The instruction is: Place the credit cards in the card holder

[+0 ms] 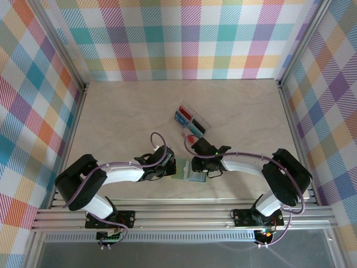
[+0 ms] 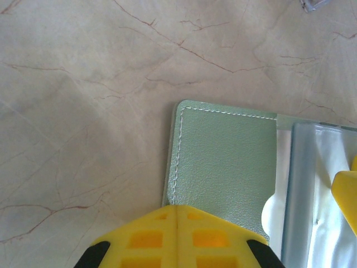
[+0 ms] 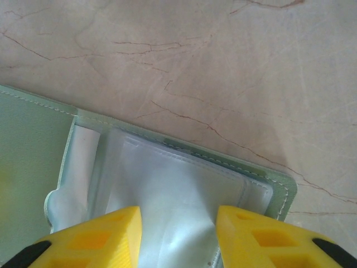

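The grey-green card holder [image 1: 186, 171] lies opened flat on the table between my two grippers. My left gripper [image 1: 170, 167] is shut, and its joined tips [image 2: 176, 207] rest on the left edge of the holder's green flap [image 2: 223, 156]. My right gripper [image 1: 196, 166] is open above the holder's clear plastic sleeves [image 3: 178, 173], one finger on each side [image 3: 178, 223]. Nothing is held between its fingers. The credit cards [image 1: 184, 116], blue, red and dark, lie in a clear tray [image 1: 202, 124] behind the holder. A red card [image 1: 191, 138] sits at the tray's near end.
Checked walls enclose the table on three sides. An aluminium rail [image 1: 178, 215] runs along the near edge, where both arm bases are bolted. The marbled tabletop [image 1: 122, 111] stretches to the left and back. A yellow finger [image 2: 346, 192] of the right gripper shows in the left wrist view.
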You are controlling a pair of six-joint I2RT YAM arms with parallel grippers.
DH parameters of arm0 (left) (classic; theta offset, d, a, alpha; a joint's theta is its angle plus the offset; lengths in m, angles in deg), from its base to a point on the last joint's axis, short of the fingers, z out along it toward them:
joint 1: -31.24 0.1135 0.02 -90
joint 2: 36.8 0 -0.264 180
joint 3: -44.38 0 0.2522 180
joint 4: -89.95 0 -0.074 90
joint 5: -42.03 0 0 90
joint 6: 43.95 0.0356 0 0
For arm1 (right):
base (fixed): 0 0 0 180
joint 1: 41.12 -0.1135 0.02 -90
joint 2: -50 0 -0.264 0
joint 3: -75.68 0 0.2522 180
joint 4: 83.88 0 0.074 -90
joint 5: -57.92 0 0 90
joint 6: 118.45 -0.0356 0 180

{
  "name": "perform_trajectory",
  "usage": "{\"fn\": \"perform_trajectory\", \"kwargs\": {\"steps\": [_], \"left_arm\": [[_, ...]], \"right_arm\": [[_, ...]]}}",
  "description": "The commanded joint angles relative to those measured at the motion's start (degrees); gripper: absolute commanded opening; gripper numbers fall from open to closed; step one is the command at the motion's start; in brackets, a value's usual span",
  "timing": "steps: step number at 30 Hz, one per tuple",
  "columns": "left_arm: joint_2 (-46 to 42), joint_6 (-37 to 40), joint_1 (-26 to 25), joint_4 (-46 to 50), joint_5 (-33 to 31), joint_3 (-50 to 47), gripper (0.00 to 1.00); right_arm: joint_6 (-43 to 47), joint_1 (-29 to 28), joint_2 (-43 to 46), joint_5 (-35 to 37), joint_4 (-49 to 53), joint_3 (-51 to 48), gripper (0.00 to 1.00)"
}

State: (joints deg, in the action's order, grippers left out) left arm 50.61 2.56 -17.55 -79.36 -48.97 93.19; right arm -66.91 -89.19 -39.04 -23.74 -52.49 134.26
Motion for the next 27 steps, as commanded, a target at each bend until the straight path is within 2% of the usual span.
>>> {"fn": "perform_trajectory", "kwargs": {"steps": [1,4,8,13,17,22,27], "left_arm": [[1.16,-0.39,-0.75,4.64,-0.75,-2.25,0.04],[1.36,-0.44,-0.73,4.31,-0.60,-2.47,0.03],[1.47,-0.48,-0.74,3.96,-0.76,-2.88,0.03],[1.71,-1.11,-0.73,2.95,-0.60,-3.64,0.03],[1.31,-1.56,-0.81,2.63,-0.70,-4.35,0.03],[0.67,-1.94,-0.83,2.54,-0.84,-4.81,0.03],[0.46,-2.24,-0.77,2.62,-1.18,-4.90,0.03]], "right_arm": [[-1.09,-0.70,-2.74,0.98,1.75,-0.52,0.38],[-1.21,-0.99,-2.59,0.65,0.63,-1.04,0.31],[-0.31,-1.14,-0.91,-1.13,-1.28,-1.28,0.13],[1.18,-1.14,0.00,-5.89,-3.58,-0.42,0.00],[1.87,-1.30,-0.76,-11.68,-6.22,0.44,0.00],[2.14,-1.75,-3.28,-15.46,-8.14,1.85,0.00],[1.95,-2.35,-3.69,-17.84,-9.29,2.32,0.13]]}}
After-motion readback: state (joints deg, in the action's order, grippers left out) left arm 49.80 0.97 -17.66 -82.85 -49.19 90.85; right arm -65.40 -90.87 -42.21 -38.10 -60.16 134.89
